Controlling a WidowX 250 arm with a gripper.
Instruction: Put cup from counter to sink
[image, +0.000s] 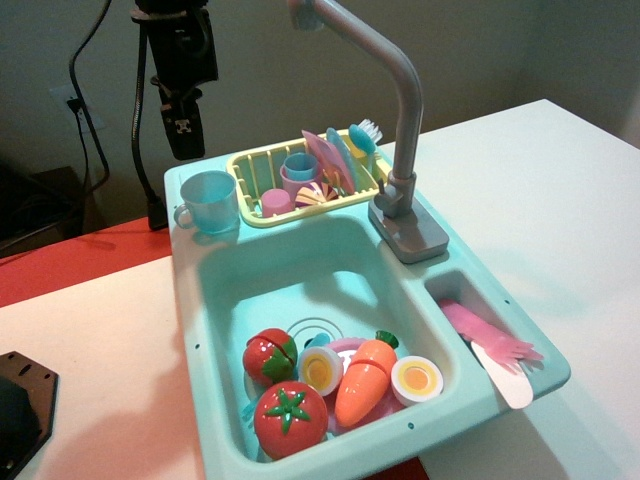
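The light blue translucent cup (208, 201) stands upright on the teal counter (186, 186) at the sink unit's back left corner, its small handle pointing left. My gripper (184, 135) hangs above and just behind the cup, apart from it; its black fingers look close together and hold nothing. The sink (320, 262) is the deep teal basin in the middle. It holds two tomatoes, a carrot, two egg halves and a pink plate at its near end; its far half is bare. The grey faucet (400, 130) rises at the right.
A yellow dish rack (250, 168) behind the basin holds a smaller blue cup, a purple cup, plates and a brush. The narrow side compartment (450, 287) holds pink and white cutlery. A black object (20, 400) lies at the left edge. A cable hangs behind the gripper.
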